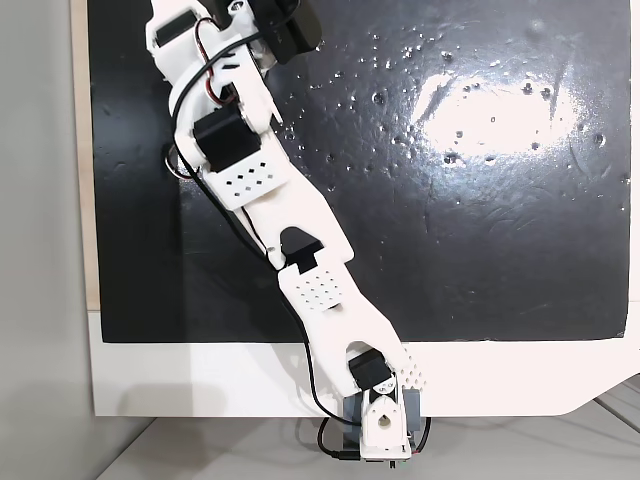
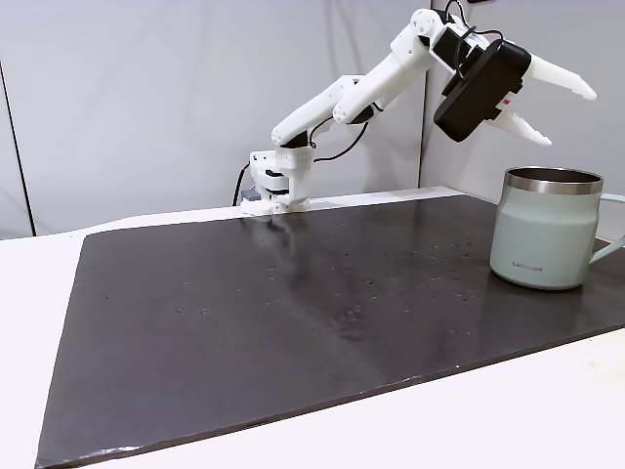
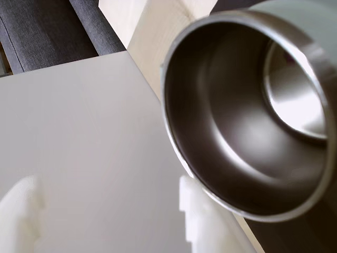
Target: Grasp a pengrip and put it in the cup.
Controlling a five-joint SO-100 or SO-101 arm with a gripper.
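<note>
Hovering above the cup [image 2: 544, 232] at the desk's [image 2: 293, 313] right end in a fixed view, the hand [image 2: 557, 107] is spread open and empty. No pengrip can be made out (perhaps already inside). Descending carelessly could knock the rim.

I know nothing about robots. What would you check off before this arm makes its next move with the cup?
1. Pincer open: ok, its fingers are spread apart in a fixed view.
2. Nothing stuck between the fingers: ok, the gap looks bare.
3. Cup upright on the dark mat: ok.
4. Pincer above the cup's mouth: ok, the wrist view looks down into it.
5. Pengrip inside the cup: cannot tell, the inside is blurred and glaring.
</note>
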